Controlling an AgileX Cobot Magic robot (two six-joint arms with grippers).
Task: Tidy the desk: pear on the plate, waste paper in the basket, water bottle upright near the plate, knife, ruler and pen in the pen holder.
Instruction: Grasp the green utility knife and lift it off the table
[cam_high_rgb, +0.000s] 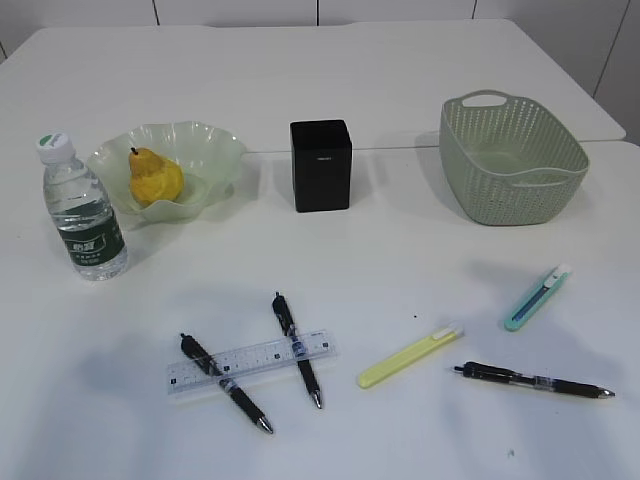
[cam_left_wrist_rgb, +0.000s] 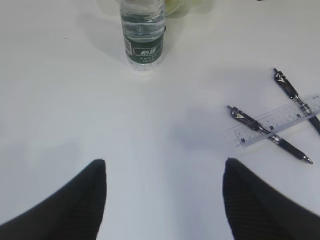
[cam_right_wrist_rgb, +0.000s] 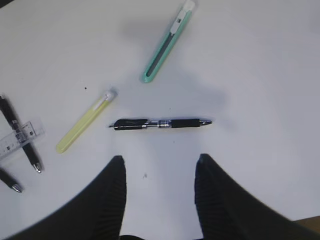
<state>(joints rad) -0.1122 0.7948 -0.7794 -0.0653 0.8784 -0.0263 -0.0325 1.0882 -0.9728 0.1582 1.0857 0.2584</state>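
Three pens lie on the desk (cam_high_rgb: 330, 80) in the exterior view, two across the ruler (cam_high_rgb: 250, 364); the pear (cam_high_rgb: 153, 178) sits in the plate (cam_high_rgb: 215, 150), water bottle (cam_high_rgb: 83, 208) upright beside it, pen holder (cam_high_rgb: 321, 165) and basket (cam_high_rgb: 510, 160) behind. Left wrist view: left gripper (cam_left_wrist_rgb: 165, 170) spread, empty, above bare tabletop. Right wrist view: right gripper (cam_right_wrist_rgb: 160, 167) parted, empty, near a black pen (cam_right_wrist_rgb: 160, 123), with a yellow knife (cam_right_wrist_rgb: 86, 128) and a green knife (cam_right_wrist_rgb: 167, 42) nearby.
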